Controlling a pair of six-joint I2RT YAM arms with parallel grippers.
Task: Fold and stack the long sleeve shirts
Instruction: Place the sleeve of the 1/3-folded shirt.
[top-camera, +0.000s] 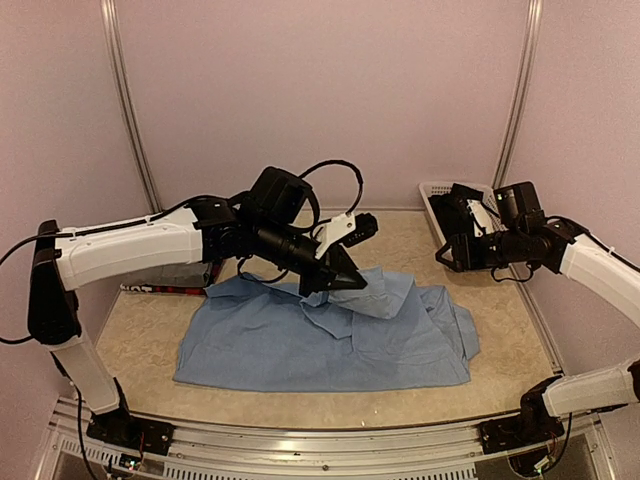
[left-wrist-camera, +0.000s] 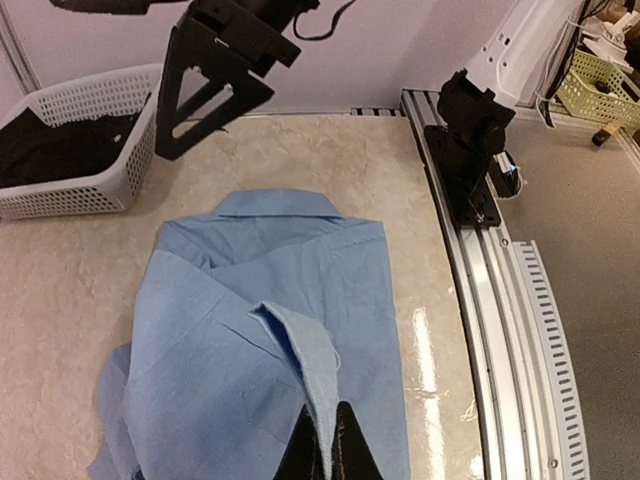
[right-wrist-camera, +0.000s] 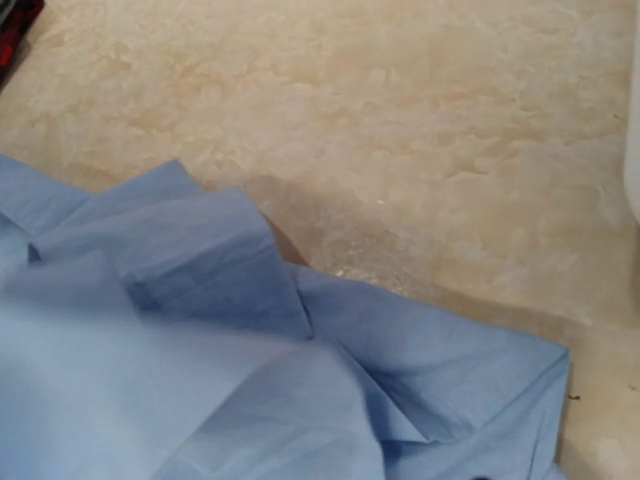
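Left hand (left-wrist-camera: 325, 445) tight on light blue shirt (left-wrist-camera: 270, 270); right hand (top-camera: 452, 242), gap unclear; beige tabletop (top-camera: 150, 340), lilac walls (top-camera: 330, 90)

Plain light blue shirt (top-camera: 320, 340), beige marbled table (top-camera: 140, 350) — white mesh basket (left-wrist-camera: 60, 190)

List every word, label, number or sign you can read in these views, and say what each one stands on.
None can be read.
No print, label or number shows on the light blue shirt, the white mesh basket, the robot arms or the table.
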